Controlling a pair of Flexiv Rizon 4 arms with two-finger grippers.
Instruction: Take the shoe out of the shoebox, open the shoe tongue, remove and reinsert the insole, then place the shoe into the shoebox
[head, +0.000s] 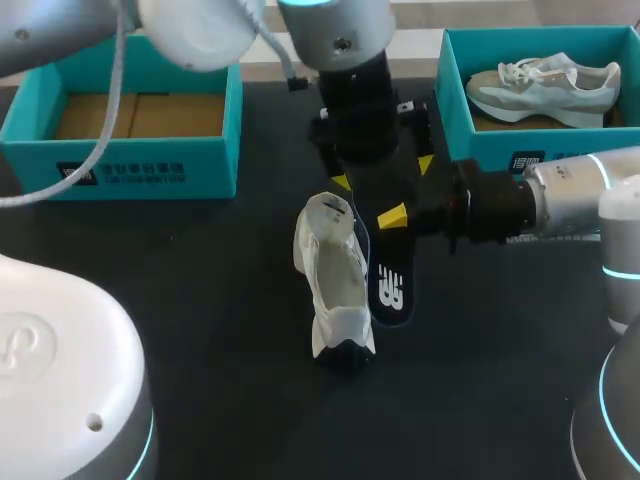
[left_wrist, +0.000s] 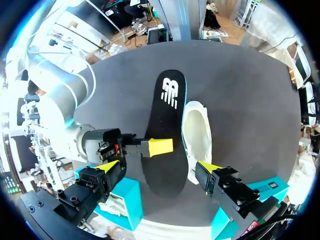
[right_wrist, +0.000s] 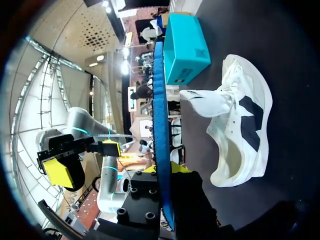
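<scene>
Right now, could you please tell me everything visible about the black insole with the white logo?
The black insole, foam-like with a blue edge, carries a white logo near one end. It is out of the white shoe, held close alongside it. The right gripper is shut on its middle; whether it touches the table is unclear.

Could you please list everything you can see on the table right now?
left shoebox: one, teal, far left of the table
right shoebox: one, teal, far right of the table
grey shoe: one, grey and white, inside the right shoebox
white shoe: one, white, mid-table
insole: one, black, beside the white shoe, held in the right gripper
table: one, dark surface
left gripper: one, yellow tips, open, above the insole and white shoe
right gripper: one, yellow tips, shut on the insole
</scene>
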